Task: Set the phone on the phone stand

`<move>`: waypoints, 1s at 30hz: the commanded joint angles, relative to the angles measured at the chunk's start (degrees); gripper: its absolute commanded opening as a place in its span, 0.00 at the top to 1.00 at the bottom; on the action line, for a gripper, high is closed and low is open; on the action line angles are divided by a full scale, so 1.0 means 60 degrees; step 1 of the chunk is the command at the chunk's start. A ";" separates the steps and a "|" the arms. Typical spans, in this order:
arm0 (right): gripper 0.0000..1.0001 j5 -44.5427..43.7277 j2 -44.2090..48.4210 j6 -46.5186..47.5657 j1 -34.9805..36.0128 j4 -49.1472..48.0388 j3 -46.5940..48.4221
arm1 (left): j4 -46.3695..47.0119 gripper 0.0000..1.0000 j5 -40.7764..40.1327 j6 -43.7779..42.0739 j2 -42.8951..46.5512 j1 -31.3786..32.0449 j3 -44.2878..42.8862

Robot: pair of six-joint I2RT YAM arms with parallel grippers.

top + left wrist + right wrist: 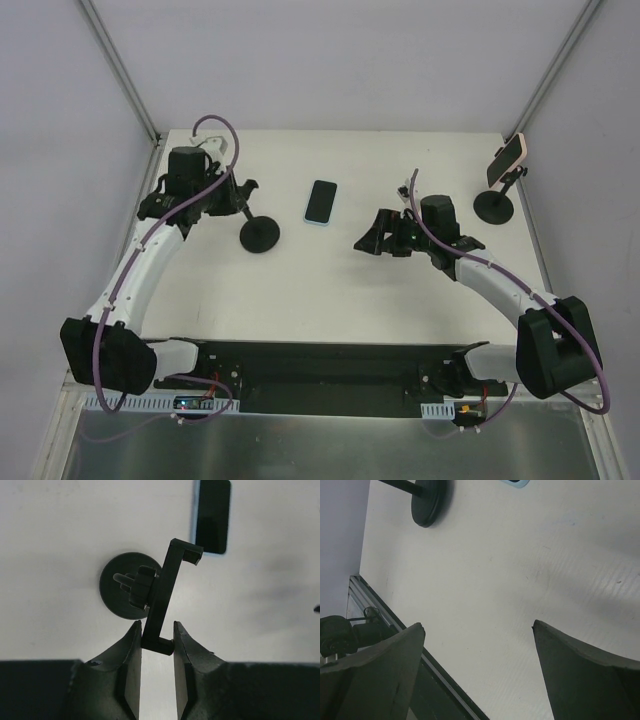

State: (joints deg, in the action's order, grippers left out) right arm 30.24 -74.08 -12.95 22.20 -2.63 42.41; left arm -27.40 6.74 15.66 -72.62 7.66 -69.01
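Left gripper point(156, 628): your jaws are clamped on the phone stand point(167, 580) at its cradle's lower lip.
Right gripper point(478, 625): your jaws stand wide apart, holding nothing.
Phone point(321, 202): flat, at 2 o'clock from the stand's base.
Table point(340, 290): white, with pale walls around.

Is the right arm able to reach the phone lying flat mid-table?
Probably yes: the right gripper is open just right of the phone, with only bare table between them.

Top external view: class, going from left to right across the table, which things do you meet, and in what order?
empty phone stand → phone lying flat → right gripper → second stand carrying a pink phone
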 commanded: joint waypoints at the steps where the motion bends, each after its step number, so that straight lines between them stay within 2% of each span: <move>1: 0.08 -0.0132 0.0204 0.0269 -0.0052 0.0072 0.0226 | 0.0421 1.00 0.2564 -0.2387 0.0765 0.0932 0.0427; 2: 0.08 -0.0162 0.0218 0.0283 -0.0037 0.0116 0.0255 | 0.0464 1.00 0.2684 -0.3130 0.0823 0.1820 0.0471; 4: 0.08 -0.0220 0.0350 0.0327 -0.0081 0.0160 0.0241 | 0.0523 1.00 0.2904 -0.3881 0.0737 0.2776 0.0501; 5: 0.08 -0.0322 0.0437 0.0327 -0.0067 0.0219 0.0241 | 0.0538 1.00 0.2934 -0.4407 0.0606 0.3622 0.0443; 7: 0.08 -0.0410 0.0788 0.0444 -0.0096 0.0292 0.0153 | 0.0582 1.00 0.2992 -0.4645 -0.0008 0.4068 -0.0008; 9: 0.08 -0.0746 0.1415 0.0648 -0.0140 0.0410 -0.0065 | 0.0655 1.00 0.3825 -0.4822 -0.0869 0.4215 -0.0478; 13: 0.00 -0.1931 0.2838 0.0883 -0.0329 0.0863 -0.0592 | 0.0670 1.00 0.4879 -0.5070 -0.2235 0.4596 -0.2452; 16: 0.00 -0.2502 0.3907 0.0696 -0.0520 0.1097 -0.0872 | 0.0655 1.00 0.5540 -0.5699 -0.3042 0.4933 -0.3377; 20: 0.00 -0.2038 0.4743 0.0620 -0.1310 0.1668 -0.1048 | 0.0655 1.00 0.5819 -0.6417 -0.3658 0.5124 -0.3907; 21: 0.03 -0.2037 0.4977 0.0635 -0.1428 0.1742 -0.1077 | 0.0641 1.00 0.5907 -0.6506 -0.3803 0.5110 -0.3937; 25: 0.03 -0.1994 0.5170 0.0825 -0.1765 0.2006 -0.1166 | 0.0363 1.00 0.5807 -0.7077 -0.4009 0.5110 -0.3966; 26: 0.03 -0.1935 0.5155 0.0869 -0.1780 0.2079 -0.1151 | 0.0232 0.92 0.5486 -0.6976 -0.4039 0.5095 -0.4054; 27: 0.03 -0.1862 0.5039 0.0927 -0.1795 0.2094 -0.1064 | -0.0002 0.59 0.5193 -0.6874 -0.4025 0.5081 -0.4156; 30: 0.03 -0.1642 0.4848 0.0957 -0.1810 0.2153 -0.0961 | -0.0077 0.31 0.5407 -0.6493 -0.3617 0.4584 -0.4201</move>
State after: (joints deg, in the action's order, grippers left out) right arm 18.65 -44.10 -8.58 11.75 9.32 35.75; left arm -27.86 37.36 -23.22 -97.67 38.09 -90.39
